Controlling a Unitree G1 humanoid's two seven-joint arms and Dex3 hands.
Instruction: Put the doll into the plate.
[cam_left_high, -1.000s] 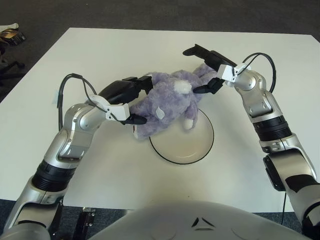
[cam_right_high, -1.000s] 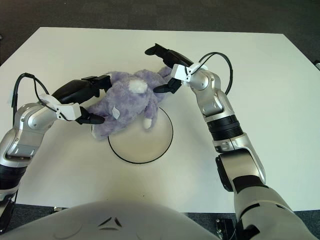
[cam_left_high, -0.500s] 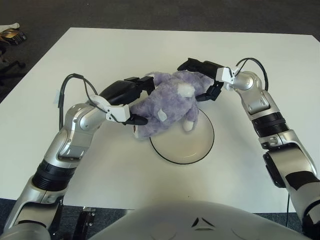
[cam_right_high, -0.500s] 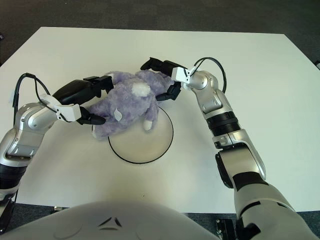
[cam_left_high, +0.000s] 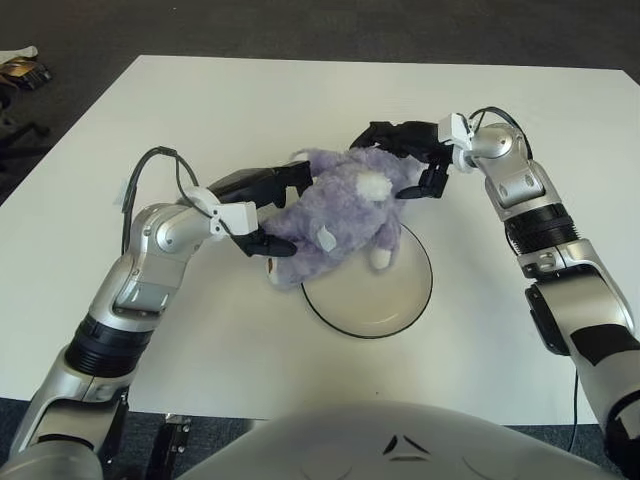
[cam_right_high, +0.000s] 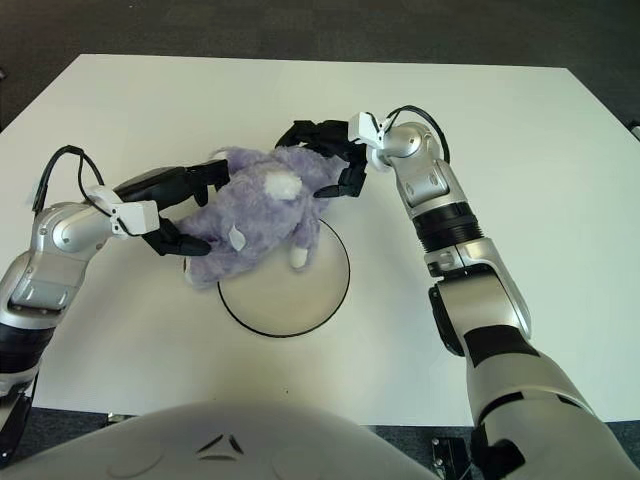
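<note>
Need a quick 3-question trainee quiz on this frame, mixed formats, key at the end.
1. True or false: the purple doll lies wholly inside the plate.
2. Which hands are at the doll? A) left only B) right only C) both
3. Fill in: the plate sits on a white ____.

Key:
1. False: it overlaps only the plate's far side.
2. C: the left hand is at its left end, the right hand at its far right end.
3. table.

Purple plush doll (cam_left_high: 335, 215) overlaps the round plate's (cam_left_high: 405, 310) far side.
</note>
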